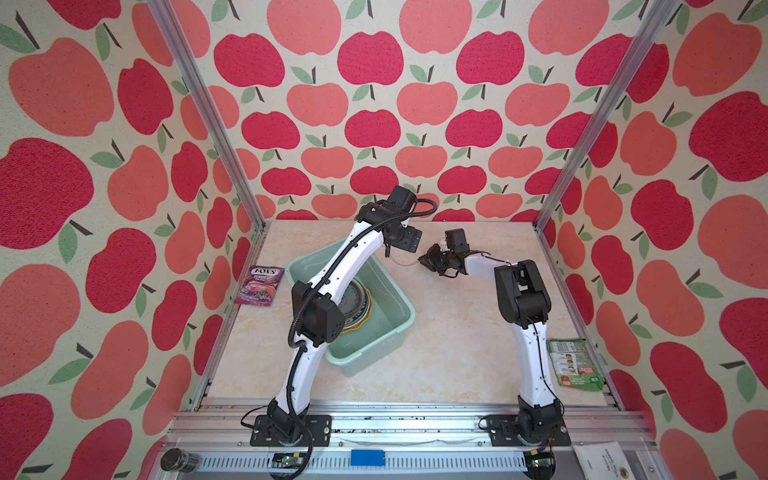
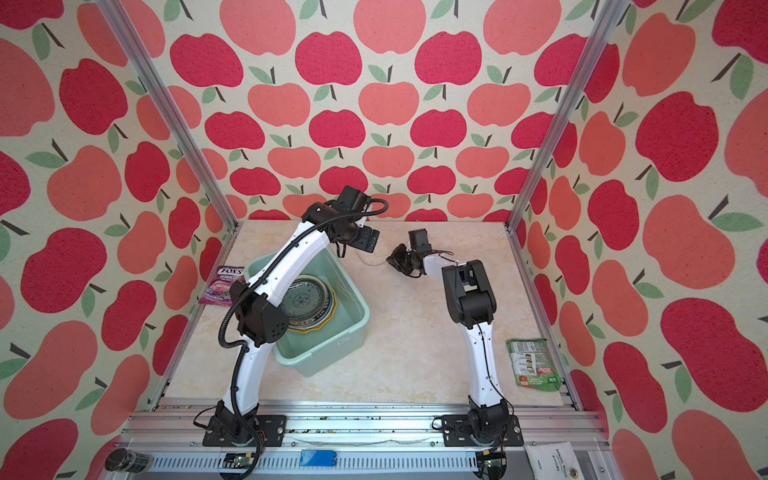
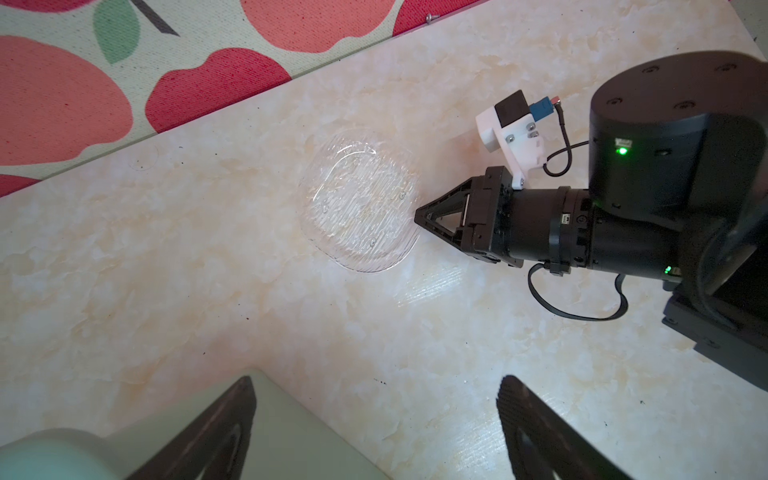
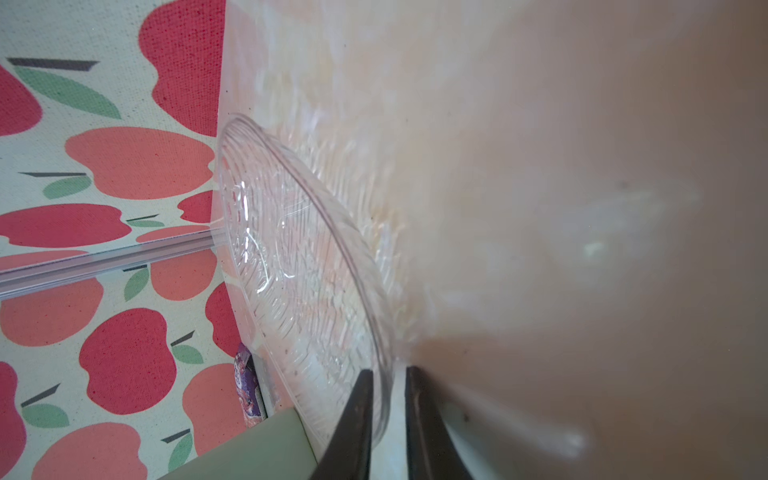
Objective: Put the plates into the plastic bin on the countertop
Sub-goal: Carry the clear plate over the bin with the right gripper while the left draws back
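A clear ribbed glass plate (image 1: 401,261) (image 3: 361,203) lies on the beige countertop (image 1: 449,332) just right of the mint-green plastic bin's back corner. My right gripper (image 1: 422,258) (image 4: 388,374) reaches in low from the right. Its two fingers are pinched on the plate's near rim (image 4: 382,340), one above and one below. My left gripper (image 3: 376,390) hangs open and empty above the bin's back corner (image 3: 291,436). A stack of plates (image 2: 307,303) rests inside the bin, a dark-ringed one on top and a yellow edge beneath.
A purple candy packet (image 1: 259,286) lies at the left wall. At the right edge is a green snack packet (image 1: 575,363). My left arm (image 1: 332,270) arches over the bin and hides part of the stack. The apple-patterned back wall stands close behind the glass plate.
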Available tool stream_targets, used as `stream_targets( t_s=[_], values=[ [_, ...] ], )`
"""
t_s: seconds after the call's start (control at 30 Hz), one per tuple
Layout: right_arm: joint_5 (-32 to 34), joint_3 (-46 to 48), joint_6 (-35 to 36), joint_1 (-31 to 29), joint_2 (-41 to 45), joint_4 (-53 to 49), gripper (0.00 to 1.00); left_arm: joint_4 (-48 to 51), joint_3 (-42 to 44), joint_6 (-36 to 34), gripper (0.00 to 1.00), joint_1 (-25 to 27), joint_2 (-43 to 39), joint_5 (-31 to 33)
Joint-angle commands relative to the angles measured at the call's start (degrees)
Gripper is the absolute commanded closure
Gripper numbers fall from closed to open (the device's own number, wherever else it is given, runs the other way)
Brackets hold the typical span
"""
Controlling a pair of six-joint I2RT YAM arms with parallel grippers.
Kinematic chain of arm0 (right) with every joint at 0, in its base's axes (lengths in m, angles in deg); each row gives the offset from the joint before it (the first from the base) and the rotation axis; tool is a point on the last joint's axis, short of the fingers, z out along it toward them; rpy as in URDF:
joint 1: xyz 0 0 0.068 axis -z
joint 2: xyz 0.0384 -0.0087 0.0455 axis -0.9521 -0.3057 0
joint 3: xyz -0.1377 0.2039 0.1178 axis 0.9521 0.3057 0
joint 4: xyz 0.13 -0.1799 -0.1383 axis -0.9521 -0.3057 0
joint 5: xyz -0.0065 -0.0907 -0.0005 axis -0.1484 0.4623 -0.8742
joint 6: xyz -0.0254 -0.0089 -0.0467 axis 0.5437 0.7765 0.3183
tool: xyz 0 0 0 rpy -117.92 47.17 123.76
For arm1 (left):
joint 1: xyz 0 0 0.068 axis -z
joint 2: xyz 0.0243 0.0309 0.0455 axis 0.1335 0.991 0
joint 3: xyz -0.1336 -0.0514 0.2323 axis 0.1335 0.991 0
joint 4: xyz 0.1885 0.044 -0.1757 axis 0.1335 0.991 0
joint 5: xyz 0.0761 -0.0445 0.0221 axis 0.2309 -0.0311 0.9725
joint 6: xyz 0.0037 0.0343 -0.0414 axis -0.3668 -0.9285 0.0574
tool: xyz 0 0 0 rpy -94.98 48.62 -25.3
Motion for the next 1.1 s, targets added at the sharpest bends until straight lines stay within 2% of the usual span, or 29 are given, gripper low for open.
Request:
stream_targets(
  t_s=[0.0, 0.07, 0.3, 0.5, 0.6, 0.87, 1.07],
  values=[
    [0.1, -1.44, -1.31, 0.62, -1.89, 0.35, 0.89, 0.42, -0.43, -0.16, 0.06, 1.13, -0.81, 1.72],
    [-0.13, -1.39, -1.92, 0.87, -1.74, 1.11, 0.93, -0.22, -0.01, 0.67, 0.06, 1.24, -1.58, 1.81],
    [0.13, 3.29, -3.8, 2.16, 3.11, 3.95, 0.98, -3.49, 4.65, 3.85, 0.06, 1.77, -6.34, 2.19],
    [0.51, 10.67, -4.89, 3.22, 11.78, 4.78, 1.0, -9.7, 14.12, 5.32, 0.06, 3.21, -15.15, 4.55],
    [0.85, 14.62, -4.7, 3.24, 17.41, 2.88, 1.0, -12.23, 20.19, 5.9, 0.05, 4.25, -20.55, 3.78],
    [4.49, 21.53, -0.91, 2.35, 35.33, -9.34, 1.0, -11.1, 35.34, 10.46, 0.03, 7.15, -37.27, 3.68],
    [8.27, 19.98, 2.51, -0.09, 45.88, -21.45, 1.0, -11.99, 49.82, 14.83, 0.0, 7.32, -53.81, 5.7]
  ],
)
